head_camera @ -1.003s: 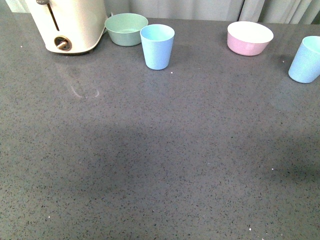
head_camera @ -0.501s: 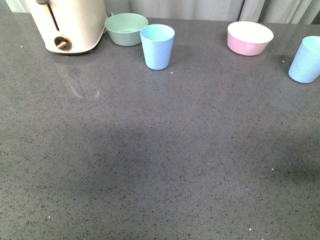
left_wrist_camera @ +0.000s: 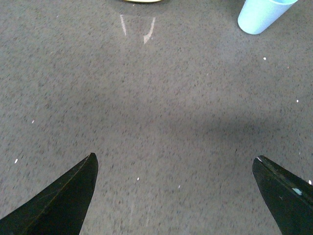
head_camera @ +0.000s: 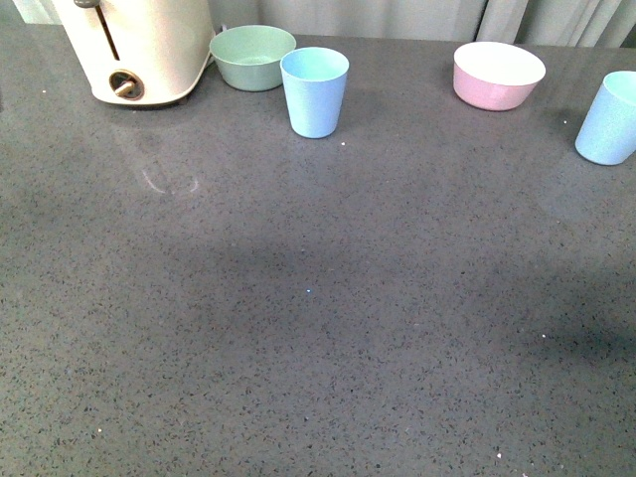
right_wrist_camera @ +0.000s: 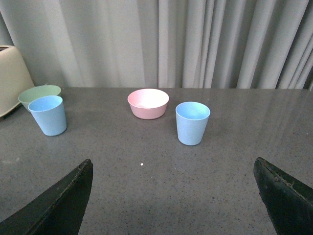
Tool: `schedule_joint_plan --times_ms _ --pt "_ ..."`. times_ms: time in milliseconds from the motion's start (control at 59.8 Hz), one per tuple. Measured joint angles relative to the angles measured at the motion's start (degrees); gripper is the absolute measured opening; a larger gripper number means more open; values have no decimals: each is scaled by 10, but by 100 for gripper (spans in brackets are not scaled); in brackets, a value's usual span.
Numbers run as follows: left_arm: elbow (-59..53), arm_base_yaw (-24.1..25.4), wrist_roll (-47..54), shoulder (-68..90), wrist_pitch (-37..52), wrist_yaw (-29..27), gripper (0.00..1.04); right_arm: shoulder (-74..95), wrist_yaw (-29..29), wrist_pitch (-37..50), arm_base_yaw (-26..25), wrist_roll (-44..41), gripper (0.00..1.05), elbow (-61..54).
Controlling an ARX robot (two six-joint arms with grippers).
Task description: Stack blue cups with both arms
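Nearest, the left hand (left_wrist_camera: 174,164) and right hand (right_wrist_camera: 173,166) are both spread wide and hold nothing above the grey bench (head_camera: 298,298). Farther off, the upright left cup (head_camera: 314,94) faces the left hand. Well apart from it, the right cup (right_wrist_camera: 192,123) faces the right hand.

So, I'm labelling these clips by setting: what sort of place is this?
Probably a kitchen: a cream toaster on a speckled grey countertop, a green bowl and blue cup beside it, curtains behind.
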Motion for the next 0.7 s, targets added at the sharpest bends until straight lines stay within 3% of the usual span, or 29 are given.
schedule_joint_plan --times_ms 117,301,702 --pt "89 -19 -18 120 4 13 96 0 0 0 0 0 96 0" --pt "278 -61 -42 308 -34 -11 96 0 0 0 0 0 96 0" --pt "551 -110 -102 534 -155 -37 96 0 0 0 0 0 96 0"
